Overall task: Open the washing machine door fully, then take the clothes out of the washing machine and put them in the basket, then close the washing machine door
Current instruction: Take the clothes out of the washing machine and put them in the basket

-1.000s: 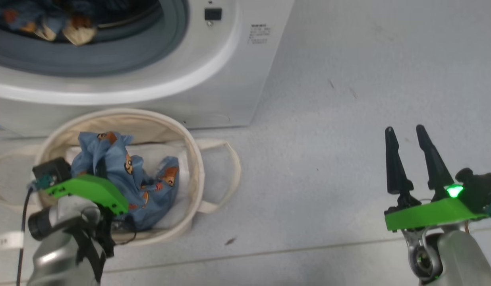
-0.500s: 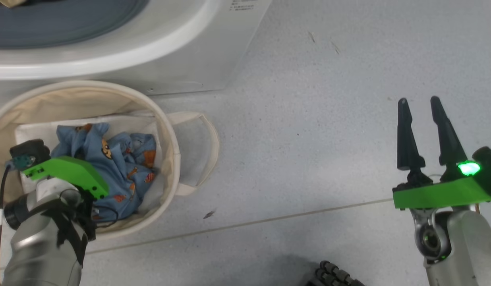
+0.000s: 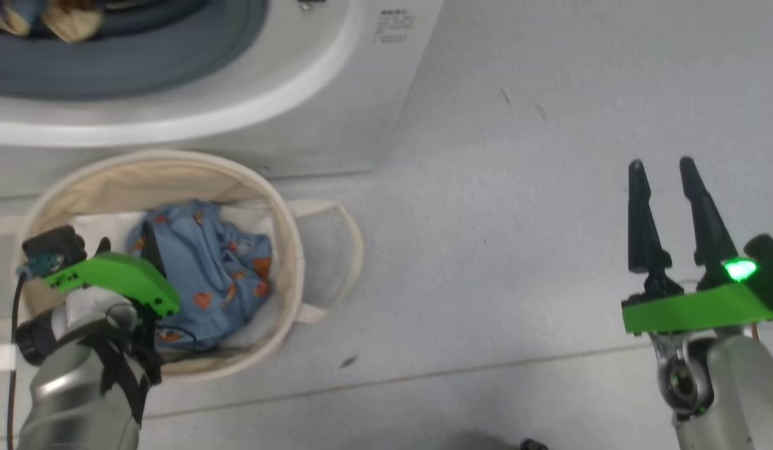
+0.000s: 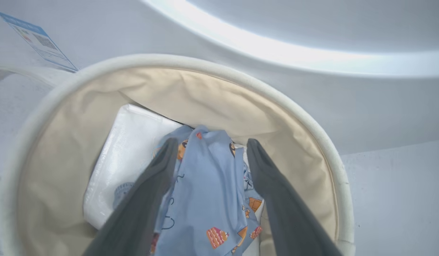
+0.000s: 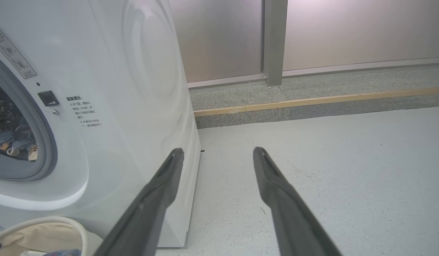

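Garment [image 3: 217,275] let go into the basket [image 3: 286,250], more clothes [image 3: 67,19] waiting in the washing machine [image 3: 336,125].

Head view: the left pincer [image 3: 127,250], clenched on the bunched light-blue fabric a moment ago, now has its fingers parted. The garment lies slumped in the cream basket just ahead of it, so this drop looks done. The remaining printed clothes sit well beyond the pincer in the washer's opening, which suggests further trips. The right pincer [image 3: 661,164] is spread wide and empty over bare floor [image 3: 518,219]. Left wrist view: the fingers stand apart with the garment loose between them, gripping nothing, and a white sheet [image 4: 127,149] lies to their left. Right wrist view: released fingers hold nothing, and the washer stands to their left with clothes inside.
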Controlling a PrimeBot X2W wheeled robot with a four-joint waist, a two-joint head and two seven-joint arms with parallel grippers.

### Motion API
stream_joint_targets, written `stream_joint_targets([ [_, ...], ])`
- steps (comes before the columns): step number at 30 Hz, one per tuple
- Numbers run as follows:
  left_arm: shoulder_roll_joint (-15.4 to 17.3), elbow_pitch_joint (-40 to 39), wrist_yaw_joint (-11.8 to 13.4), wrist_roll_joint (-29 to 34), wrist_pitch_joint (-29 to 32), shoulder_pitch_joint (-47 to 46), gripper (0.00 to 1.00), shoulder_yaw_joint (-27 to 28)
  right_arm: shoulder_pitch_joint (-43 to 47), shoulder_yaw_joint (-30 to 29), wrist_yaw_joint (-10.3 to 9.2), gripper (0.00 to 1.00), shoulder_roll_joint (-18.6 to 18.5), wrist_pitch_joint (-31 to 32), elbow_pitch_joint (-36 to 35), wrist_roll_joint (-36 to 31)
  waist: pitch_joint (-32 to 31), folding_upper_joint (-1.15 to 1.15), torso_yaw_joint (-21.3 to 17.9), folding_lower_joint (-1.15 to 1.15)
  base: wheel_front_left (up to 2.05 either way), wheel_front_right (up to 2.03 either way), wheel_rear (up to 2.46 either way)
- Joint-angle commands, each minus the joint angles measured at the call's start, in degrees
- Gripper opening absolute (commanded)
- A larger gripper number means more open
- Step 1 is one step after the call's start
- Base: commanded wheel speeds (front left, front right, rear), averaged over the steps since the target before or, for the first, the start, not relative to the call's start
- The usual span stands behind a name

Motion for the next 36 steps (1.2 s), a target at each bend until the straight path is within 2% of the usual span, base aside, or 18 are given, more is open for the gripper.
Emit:
stream_joint_targets([
  [1, 1.63, -0.56, -0.29, 0.14, -1.00, 0.96, 1.00, 0.96, 1.41, 0.72, 0.03, 1.00, -0.99, -0.70, -1.27, -0.24, -2.39, 0.00, 1.66, 0.00, 0.00, 0.00, 0.00],
  [6, 1.34, -2.87, -1.87, 0.05, -2.89, 1.44, 1.00, 1.58, 2.65, 1.84, 0.03, 1.00, -0.71, -0.70, -0.57, -0.50, -6.55, 0.00, 3.86, 0.00, 0.00, 0.00, 0.00],
  [13, 1.33, -16.74, -1.78, 1.02, -3.04, 9.02, 1.00, 7.42, 5.24, 2.54, 0.03, 1.00, 0.43, -0.70, 1.21, -0.96, -13.59, 0.00, 5.91, 0.00, 0.00, 0.00, 0.00],
  [22, -2.11, -33.73, -0.51, 4.57, -3.05, 23.23, 1.00, 13.60, 8.56, 2.81, 0.03, 1.00, 1.50, -0.70, 2.27, -1.92, -19.41, 0.00, 7.43, 0.00, 0.00, 0.00, 0.00],
  [28, -3.29, -43.62, 1.10, 7.52, -3.06, 32.42, 1.00, 15.39, 10.80, 2.61, 0.03, 1.00, 2.70, -0.70, 2.90, -2.01, -22.28, 0.00, 7.19, 0.00, 0.00, 0.00, 0.00],
  [36, -4.07, -49.70, 1.90, 8.45, -2.85, 39.63, 1.00, 15.33, 12.03, 2.65, 0.03, 1.00, 3.33, -0.70, 3.06, -2.35, -23.96, 0.00, 6.37, 0.00, 0.00, 0.00, 0.00],
])
